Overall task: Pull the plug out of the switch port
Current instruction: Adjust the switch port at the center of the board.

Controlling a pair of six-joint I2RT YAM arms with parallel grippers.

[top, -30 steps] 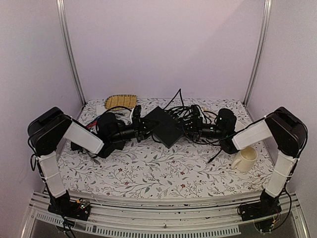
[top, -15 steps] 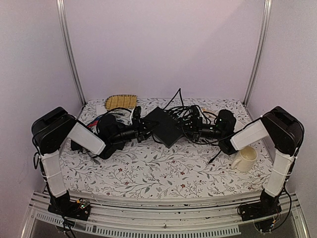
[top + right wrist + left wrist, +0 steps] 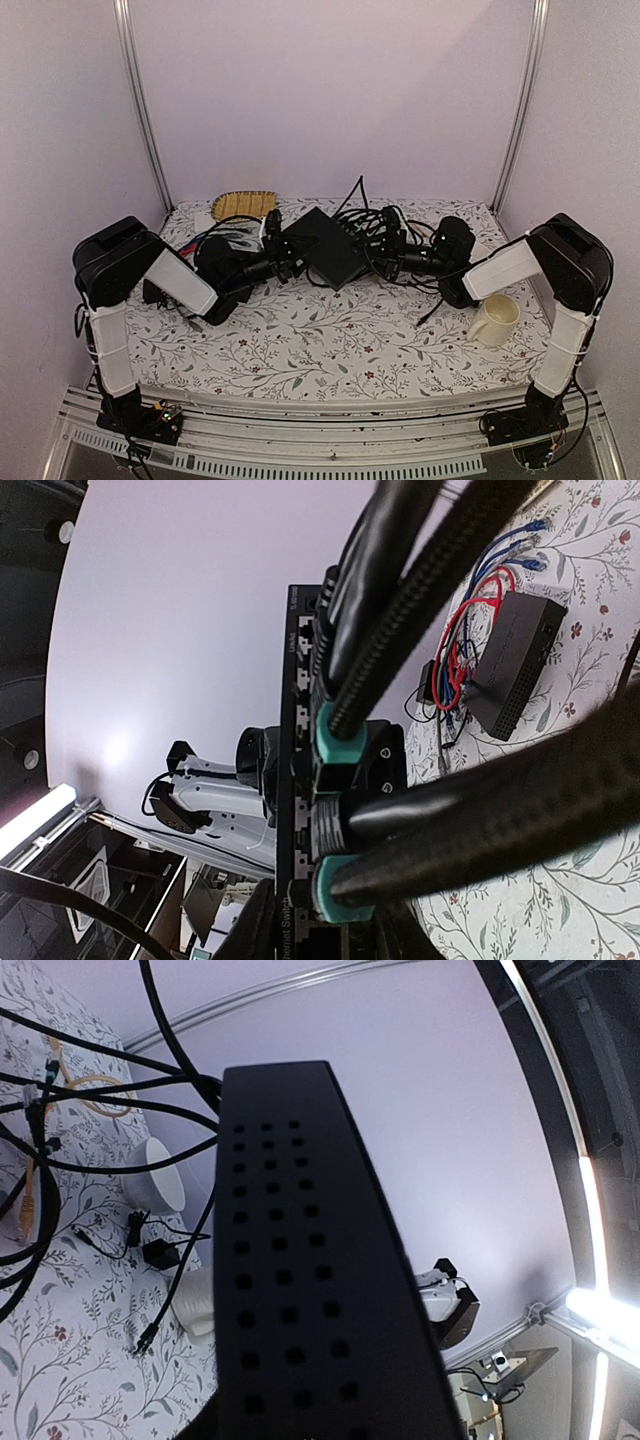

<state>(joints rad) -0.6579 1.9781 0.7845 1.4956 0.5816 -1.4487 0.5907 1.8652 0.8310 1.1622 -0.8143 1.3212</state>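
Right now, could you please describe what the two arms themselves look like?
Left arm and right arm match: rounded black joint housings, smooth white link covers, black wrists and jaws. Thin dark cables run beside the lower white links down to black bases.

The switch (image 3: 300, 1260) right in front of the left tool (image 3: 284, 258) is matt black and smooth, its face pierced with rows of small square holes. By the right tool (image 3: 392, 259) the cables (image 3: 440, 590) wear coarse woven black sleeving, their plugs (image 3: 336, 744) smooth teal plastic. Under both tools, the table (image 3: 330, 340) has a matt flower-printed cover.
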